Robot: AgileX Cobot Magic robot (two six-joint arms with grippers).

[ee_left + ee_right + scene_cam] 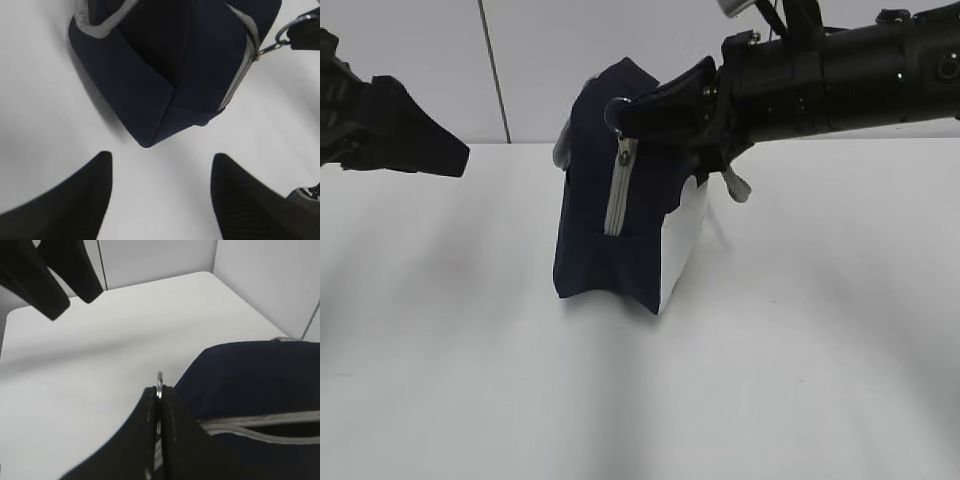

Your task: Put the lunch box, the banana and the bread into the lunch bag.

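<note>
Right fingers (150, 440) pinch the ring pull (159, 382) atop the lunch bag (610, 240).

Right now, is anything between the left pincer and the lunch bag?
Nothing visible. The left pincer hangs open over bare table, with the lunch bag just ahead. The right pincer is shut on the bag's ring pull at the far end.

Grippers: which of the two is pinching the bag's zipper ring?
The right gripper: its jaws are shut on the metal ring of the lunch bag. The left gripper hangs open, clear of the bag.
</note>
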